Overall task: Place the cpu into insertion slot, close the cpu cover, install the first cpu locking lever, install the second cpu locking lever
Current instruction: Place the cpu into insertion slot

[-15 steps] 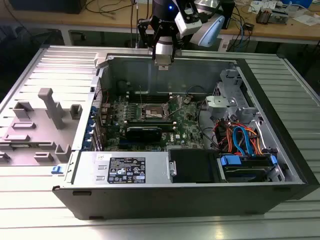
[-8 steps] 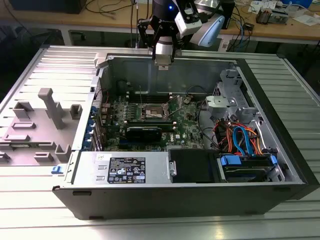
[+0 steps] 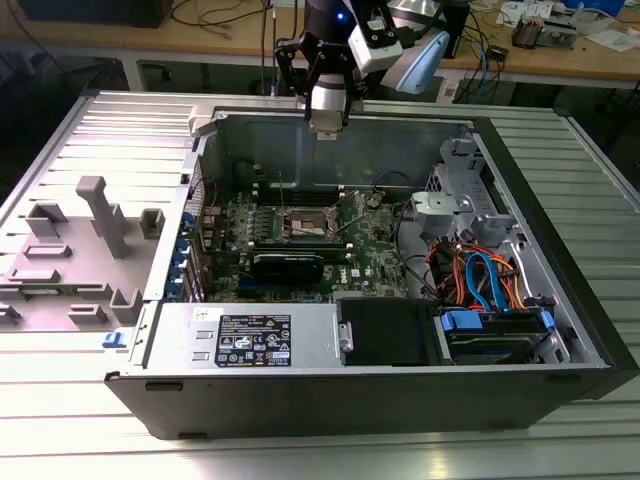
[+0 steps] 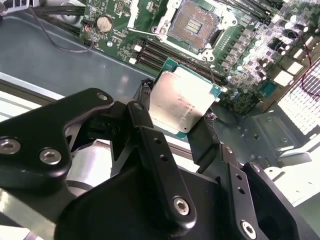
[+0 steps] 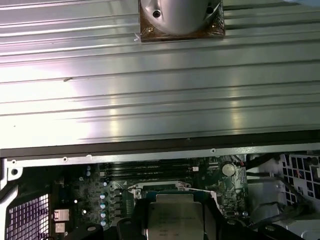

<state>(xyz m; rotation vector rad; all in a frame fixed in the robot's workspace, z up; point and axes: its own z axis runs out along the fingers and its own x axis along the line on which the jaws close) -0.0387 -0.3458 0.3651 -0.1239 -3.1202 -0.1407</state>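
Above the open computer case (image 3: 380,400), the arm (image 3: 325,40) hangs vertical, pincer (image 4: 177,106) clamped on the cpu (image 4: 182,95).

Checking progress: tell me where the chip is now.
In the second wrist view the chip is clamped in the gripper, in the air short of the empty socket.

Light comes from overhead, and in the exterior view the ribbed metal table (image 3: 70,440) shines pale across the lower left of the frame. The inside of the computer case (image 3: 350,405) is dimmer, its walls shading the motherboard (image 3: 372,240). In the first wrist view that table flares to white glare in a broad patch, and in the second wrist view the cpu (image 4: 181,102) carries a soft sheen while the black links of my gripper (image 4: 178,106) are dark with thin highlights.
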